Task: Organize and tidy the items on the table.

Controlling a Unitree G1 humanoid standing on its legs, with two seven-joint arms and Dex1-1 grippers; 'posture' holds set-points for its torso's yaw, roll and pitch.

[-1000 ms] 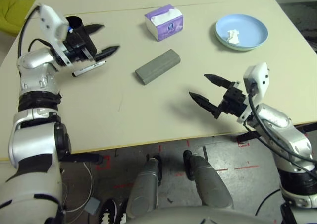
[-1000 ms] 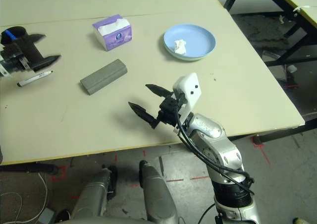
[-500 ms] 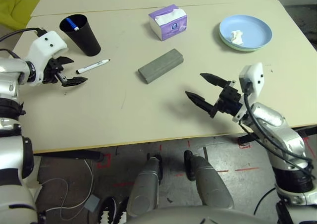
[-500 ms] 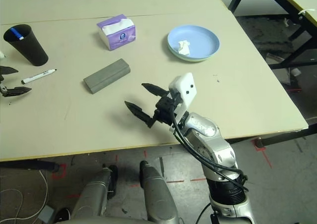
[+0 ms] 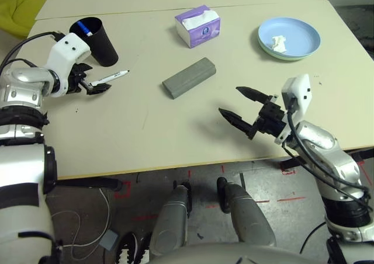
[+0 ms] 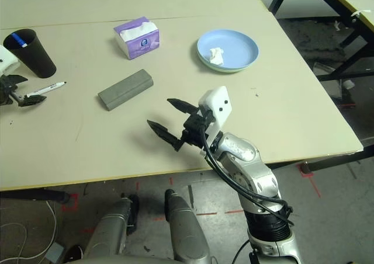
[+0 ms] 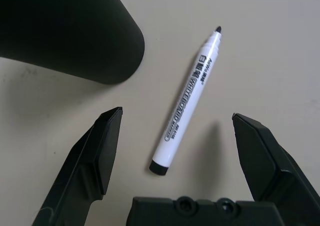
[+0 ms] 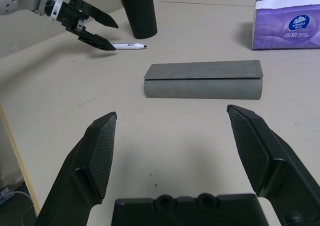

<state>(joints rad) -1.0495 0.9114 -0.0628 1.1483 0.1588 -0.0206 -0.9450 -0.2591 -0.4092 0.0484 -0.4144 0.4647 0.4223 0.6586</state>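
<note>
Left gripper [image 5: 96, 84] at the left edge of the head view, spread wide and empty, angled down over the near end of the white marker [image 5: 110, 77], which lies flat on the worktop [image 5: 175, 129] just beside the black cup [image 5: 99, 39]; in the left wrist view, marker [image 7: 187, 98] centred between the two open fingers, not touched. Blue-capped marker [image 5: 85, 26] already upright inside the cup. Right gripper [image 5: 245, 109] at lower right of the frame, likewise spread and holding nothing, raised above the near part of the worktop and aimed toward the grey case [image 5: 189, 77] lying closed at centre. Purple tissue box [image 5: 197, 25] at upper centre; blue plate [image 5: 304, 33] at upper right with a crumpled tissue [image 5: 277, 42] on it, a green rim just showing beneath. Step in hand, most likely: picking up the loose marker to drop it into the cup beside its mate. Next move calls for lowering a little farther so both fingers straddle the barrel, closing square across it so the round body does not roll or squirt out, then lifting clear of the cup's rim before tipping the marker in.
</note>
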